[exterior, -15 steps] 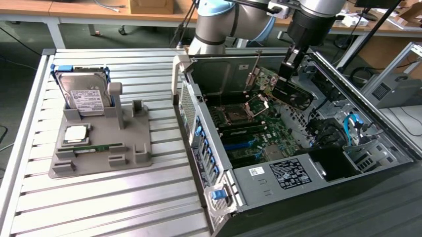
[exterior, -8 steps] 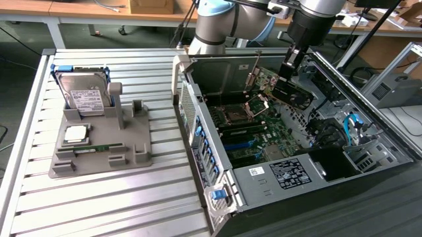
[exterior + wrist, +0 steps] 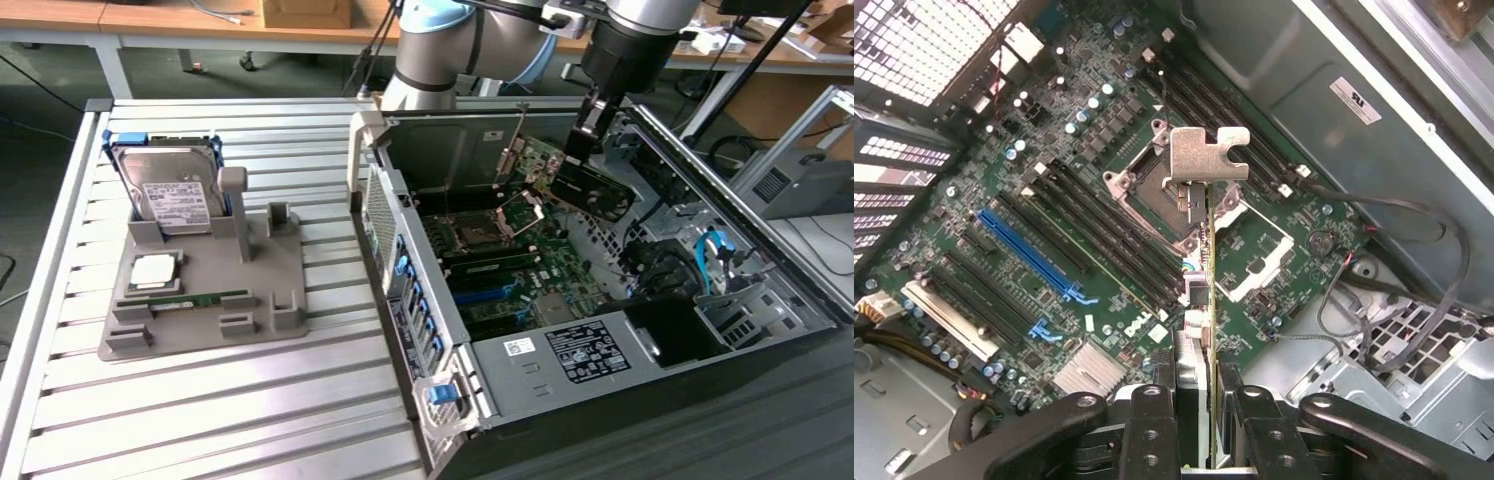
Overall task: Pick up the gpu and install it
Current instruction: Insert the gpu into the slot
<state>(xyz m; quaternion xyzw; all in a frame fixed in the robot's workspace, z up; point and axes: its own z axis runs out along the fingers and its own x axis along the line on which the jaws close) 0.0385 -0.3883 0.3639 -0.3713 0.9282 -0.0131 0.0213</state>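
Observation:
The gpu (image 3: 571,184) is a thin card with a green and dark board and a silver bracket strip. It hangs tilted inside the open computer case (image 3: 400,260), above the motherboard's far end. My gripper (image 3: 585,148) comes down from above and is shut on the card's upper edge. In the wrist view I see the gpu (image 3: 1211,290) edge-on between my black fingers (image 3: 1152,420), with its silver bracket tab (image 3: 1204,155) at the far end. My gripper (image 3: 1199,405) holds it over the motherboard (image 3: 1084,130), near the CPU socket (image 3: 1154,190) and clear of the slots.
A blue expansion slot (image 3: 1024,250) and black slots lie beside the held card. Loose black cables (image 3: 1414,270) run near the case wall. On the slatted table at the exterior view's left, a grey fixture (image 3: 200,310) holds a hard drive (image 3: 174,195), a processor (image 3: 154,270) and a memory stick (image 3: 198,298).

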